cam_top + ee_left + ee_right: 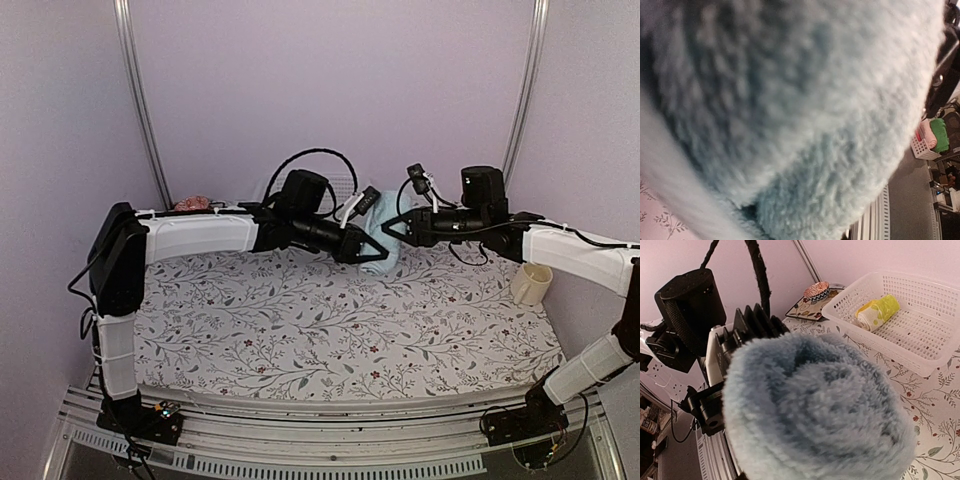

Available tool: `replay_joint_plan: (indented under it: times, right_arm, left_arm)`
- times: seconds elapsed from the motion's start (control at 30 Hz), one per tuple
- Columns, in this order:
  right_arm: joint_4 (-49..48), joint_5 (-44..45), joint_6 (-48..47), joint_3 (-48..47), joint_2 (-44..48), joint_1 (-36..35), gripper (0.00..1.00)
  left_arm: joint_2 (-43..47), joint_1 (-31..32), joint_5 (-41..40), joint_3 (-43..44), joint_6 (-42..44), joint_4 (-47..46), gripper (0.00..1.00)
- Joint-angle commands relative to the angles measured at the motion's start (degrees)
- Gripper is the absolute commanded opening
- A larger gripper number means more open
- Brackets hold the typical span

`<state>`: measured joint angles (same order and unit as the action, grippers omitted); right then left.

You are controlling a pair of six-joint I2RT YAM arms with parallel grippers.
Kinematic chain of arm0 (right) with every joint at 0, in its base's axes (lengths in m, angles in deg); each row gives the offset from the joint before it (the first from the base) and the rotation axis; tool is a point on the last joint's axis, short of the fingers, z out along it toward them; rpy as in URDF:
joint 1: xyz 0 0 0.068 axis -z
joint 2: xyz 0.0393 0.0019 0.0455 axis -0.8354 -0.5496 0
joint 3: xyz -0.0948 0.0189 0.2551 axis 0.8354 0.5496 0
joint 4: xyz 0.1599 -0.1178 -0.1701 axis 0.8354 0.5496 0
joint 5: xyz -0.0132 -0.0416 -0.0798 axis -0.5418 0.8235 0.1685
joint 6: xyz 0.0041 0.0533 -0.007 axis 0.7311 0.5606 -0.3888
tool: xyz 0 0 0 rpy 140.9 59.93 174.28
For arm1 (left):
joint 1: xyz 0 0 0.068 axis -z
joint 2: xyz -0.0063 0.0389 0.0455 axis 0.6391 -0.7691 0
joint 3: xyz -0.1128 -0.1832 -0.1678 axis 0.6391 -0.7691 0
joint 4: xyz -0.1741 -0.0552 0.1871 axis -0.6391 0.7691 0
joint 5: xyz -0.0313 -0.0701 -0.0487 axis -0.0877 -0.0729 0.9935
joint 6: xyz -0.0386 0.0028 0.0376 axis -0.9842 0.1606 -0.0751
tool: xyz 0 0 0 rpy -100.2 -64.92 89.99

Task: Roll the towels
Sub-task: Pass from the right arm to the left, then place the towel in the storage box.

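Left end effector (356, 252) presses into rolled blue towel (378, 254) near far edge of surface (300, 330); grip unclear. Right end effector (396, 232) opposite, grip likewise unclear. Keep one side pinched so the roll cannot unwind.

light blue towel (815, 410): cloth, thick fluffy pile, matt, with loose, fuzzy fibres.
yellow-green towel (880, 310): cloth, matt, soft short nap; the rolled end shows a paler face.
basket (890, 347): white plastic, open lattice walls, faint sheen.
table cover (300, 330): flat, smooth and matt, printed with leaves and flowers; cloth or vinyl cannot be told.
arm shells (200, 237): smooth white plastic, matt; the joints are black with a satin look.
rail (300, 425), at 6 o'clock of the table: bare ribbed metal, dull shine.
cup (531, 284), at 3 o'clock: cream, smooth, matt; material unclear.
bowl (816, 291): patterned, glossy, looks glazed.
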<state>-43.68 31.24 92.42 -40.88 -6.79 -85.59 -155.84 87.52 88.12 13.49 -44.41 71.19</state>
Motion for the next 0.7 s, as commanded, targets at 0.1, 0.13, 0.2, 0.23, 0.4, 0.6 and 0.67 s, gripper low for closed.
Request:
replay_joint_plan:
  times: [0.1, 0.13, 0.2, 0.23, 0.4, 0.6, 0.67]
  right_arm:
    - [1.6, 4.7, -0.1, -1.4, 1.5, 0.3, 0.67]
    - [2.9, 5.1, -0.1, -2.0, 1.6, 0.8, 0.71]
    - [6.2, 6.8, 0.1, -2.9, 1.7, 2.1, 0.79]
    - [7.5, 8.1, 0.2, -3.1, 1.8, 2.7, 0.84]
    - [12.2, 15.0, 0.6, -2.3, 2.1, 4.3, 0.99]
    - [15.9, 18.1, 2.0, -0.7, 3.1, 4.4, 0.99]
    - [16.6, 19.3, 2.0, -0.1, 3.9, 4.4, 0.99]
  left_arm:
    - [1.5, -2.0, -3.5, 2.1, -4.4, 2.7, 0.00]
    - [1.6, -2.5, -4.7, 3.0, -4.3, 4.9, 0.00]
    - [1.7, -4.1, -7.5, 5.0, -4.4, 8.6, 0.00]
    - [1.5, -4.9, -8.3, 6.1, -4.6, 10.4, 0.00]
    - [-1.1, -9.7, -15.7, 13.0, -4.5, 20.9, 0.00]
    - [-10.5, -17.2, -18.8, 27.6, -5.3, 30.5, 0.00]
    - [-13.7, -19.1, -17.8, 31.6, -5.7, 30.4, 0.00]
